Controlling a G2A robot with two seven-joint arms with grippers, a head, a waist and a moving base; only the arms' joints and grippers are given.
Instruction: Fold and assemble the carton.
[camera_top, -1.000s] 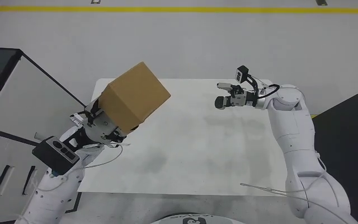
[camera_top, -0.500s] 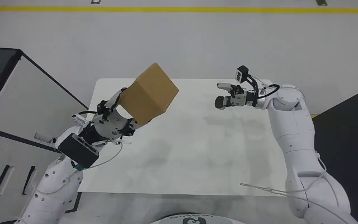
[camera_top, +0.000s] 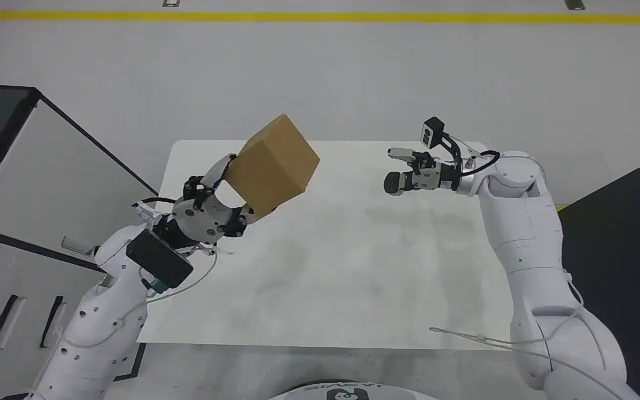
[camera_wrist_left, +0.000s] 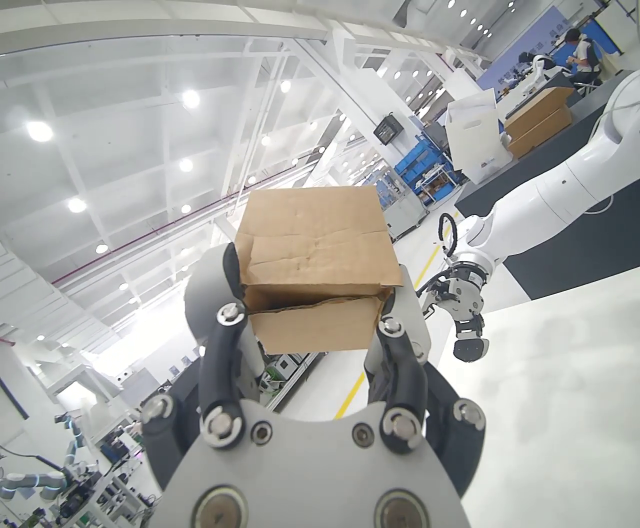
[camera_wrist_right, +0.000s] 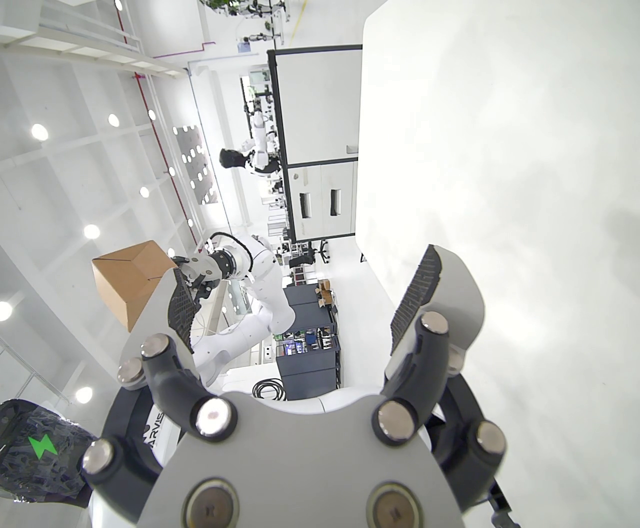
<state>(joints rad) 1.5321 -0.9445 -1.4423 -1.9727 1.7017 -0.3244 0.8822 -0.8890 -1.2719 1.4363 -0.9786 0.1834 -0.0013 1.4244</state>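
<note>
The left pincer pinches one brown corrugated-cardboard carton at its flap end, and the box juts beyond the fingertips above the white table. Over the last second it has swung the carton down toward the right pincer, which stays spread, empty and well apart. This is probably a handover for closing the flaps. Count: one carton, two pincers.

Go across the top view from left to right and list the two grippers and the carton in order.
left gripper, gripping the carton's end → carton → right gripper, open with nothing in it
</note>
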